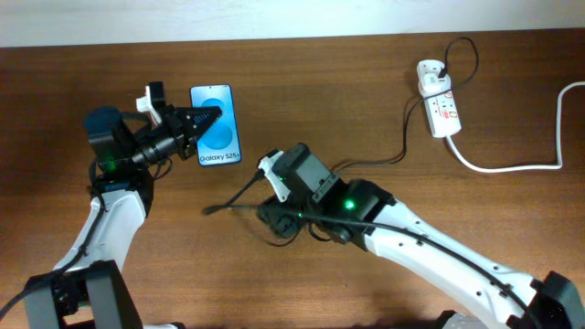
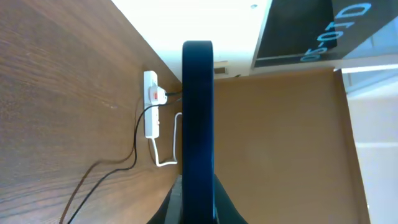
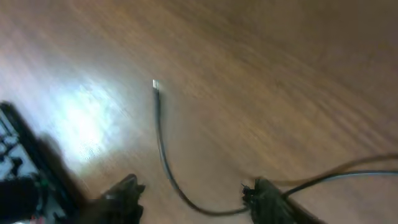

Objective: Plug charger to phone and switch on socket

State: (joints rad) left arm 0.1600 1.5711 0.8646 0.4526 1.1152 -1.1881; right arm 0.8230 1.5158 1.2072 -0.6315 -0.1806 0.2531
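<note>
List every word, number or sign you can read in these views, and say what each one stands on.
"Galaxy S25+": dark text on the blue screen of the phone, overhead view.
Cyan characters on the dark panel, left wrist view: turned sideways and cut off by the frame, not readable with certainty.
Red markings on the socket: too small to read.
Right wrist view: no text.

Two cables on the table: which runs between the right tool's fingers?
The thin black charger cable; it curves between the fingers of the open right tool, plug tip loose. The thick white lead lies by the white power strip.
</note>
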